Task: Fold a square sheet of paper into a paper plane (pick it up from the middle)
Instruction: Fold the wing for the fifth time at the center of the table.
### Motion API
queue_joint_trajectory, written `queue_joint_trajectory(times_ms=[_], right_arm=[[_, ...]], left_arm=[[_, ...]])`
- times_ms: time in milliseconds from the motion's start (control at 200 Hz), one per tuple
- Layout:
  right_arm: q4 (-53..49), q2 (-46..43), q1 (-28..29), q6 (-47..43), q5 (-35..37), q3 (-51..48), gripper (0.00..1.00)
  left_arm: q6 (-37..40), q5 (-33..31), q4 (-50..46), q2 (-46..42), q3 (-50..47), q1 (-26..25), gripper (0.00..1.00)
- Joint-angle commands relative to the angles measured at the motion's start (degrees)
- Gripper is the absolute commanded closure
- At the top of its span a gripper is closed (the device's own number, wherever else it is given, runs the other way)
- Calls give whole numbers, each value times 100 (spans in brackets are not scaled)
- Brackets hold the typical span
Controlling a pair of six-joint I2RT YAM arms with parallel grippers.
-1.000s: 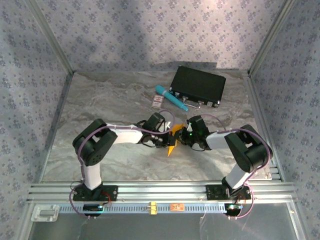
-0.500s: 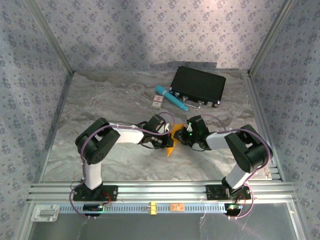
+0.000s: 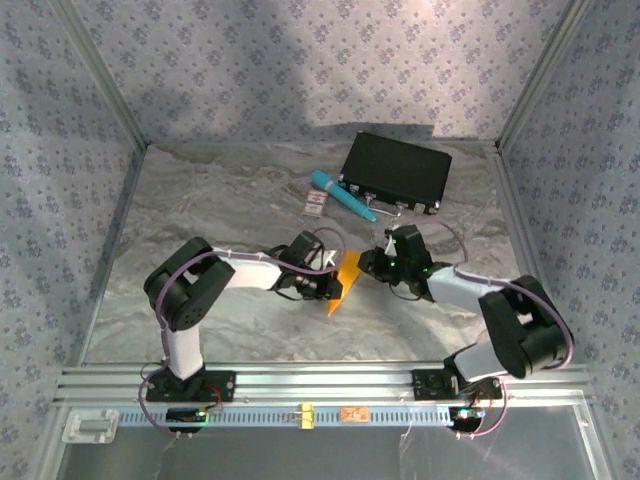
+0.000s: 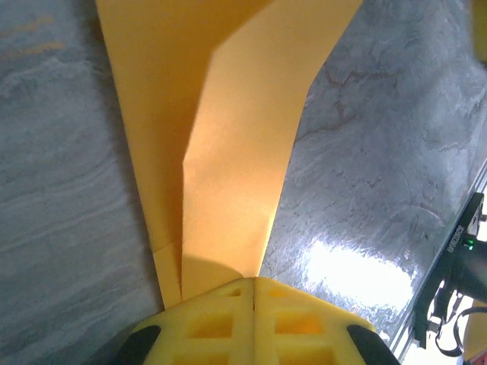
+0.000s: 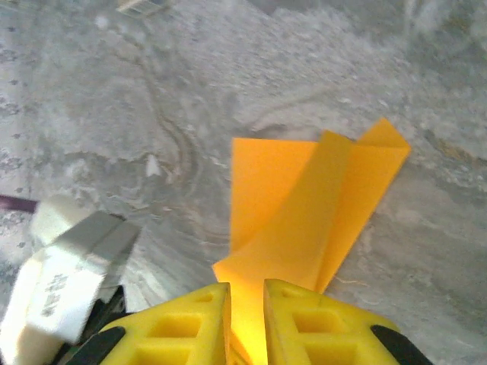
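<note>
Left gripper [image 4: 253, 285] is shut tight on the orange paper [image 4: 221, 152], pinching its narrow end. Right gripper [image 5: 247, 293] has a thin gap between its yellow fingers. The paper's edge runs down into that gap, but I cannot tell if the fingers squeeze it. The paper is folded, with creases. It sits between the two grippers, near the middle of the grey table [image 3: 220, 200].

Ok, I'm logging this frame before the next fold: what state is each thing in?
sheet of paper: folded, creased
left tool: shut on the sheet
right tool: jaws barely apart, grip unclear
black case: closed
teal pen: lying flat
card: lying flat
</note>
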Motion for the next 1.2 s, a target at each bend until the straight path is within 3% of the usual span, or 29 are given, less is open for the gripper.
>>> queue_joint_trajectory(times_ms=[0, 415, 695, 1049, 1194], right_arm=[[-273, -149, 57, -432, -87, -22, 81], [-44, 1068, 703, -678, -73, 609, 86], [-72, 1523, 172, -829, 301, 587, 86], [66, 1791, -555, -802, 38, 781, 85], [-297, 1809, -694, -738, 389, 932, 85]], left_arm=[[251, -100, -715, 77, -246, 83, 100], [191, -78, -593, 68, -306, 160, 100], [187, -89, -577, 51, -410, 181, 100], [77, -54, -365, 178, -548, 178, 100], [49, -45, -312, 191, -594, 174, 100]])
